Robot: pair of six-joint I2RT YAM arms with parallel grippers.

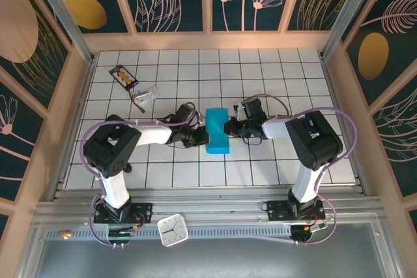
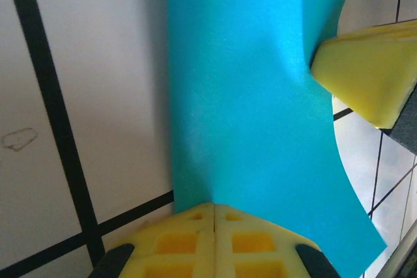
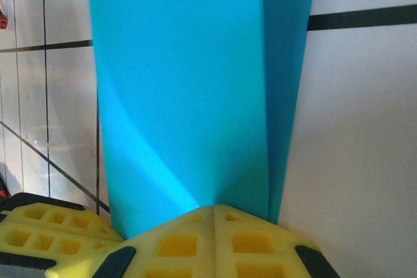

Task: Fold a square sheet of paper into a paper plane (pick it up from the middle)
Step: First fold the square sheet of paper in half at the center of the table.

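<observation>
Teal-blue sheet of paper (image 1: 217, 131): folded into a narrow rectangular strip that lies on the white tiled tabletop (image 1: 260, 69), long axis running away from the arm bases.

Left hand (image 1: 203, 136): closed, gripping the left long edge of the sheet. In the left wrist view the two yellow pads (image 2: 214, 216) meet with no gap, and the paper (image 2: 241, 96) emerges directly from between them. A lower layer of the sheet bows outward toward the bottom right of that view.

Right hand (image 1: 229, 126): closed, gripping the right long edge of the sheet, opposite the left hand and slightly farther from the arm bases. In the right wrist view the pads (image 3: 214, 216) are pressed together on the paper (image 3: 182, 83). Two layers are visible there, the upper one creased diagonally from the grip point.

Each wrist view also shows a yellow finger of the opposite hand at the far edge of the sheet (image 2: 368, 73) (image 3: 45, 226).

Other items, all well apart from the sheet:
- black card with orange marks (image 1: 123, 76), far left of the sheet
- clear plastic item (image 1: 146, 94), just beside the card, on its sheet side
- white clock (image 1: 172, 230), beyond the near edge of the tabletop, between the arm bases
</observation>
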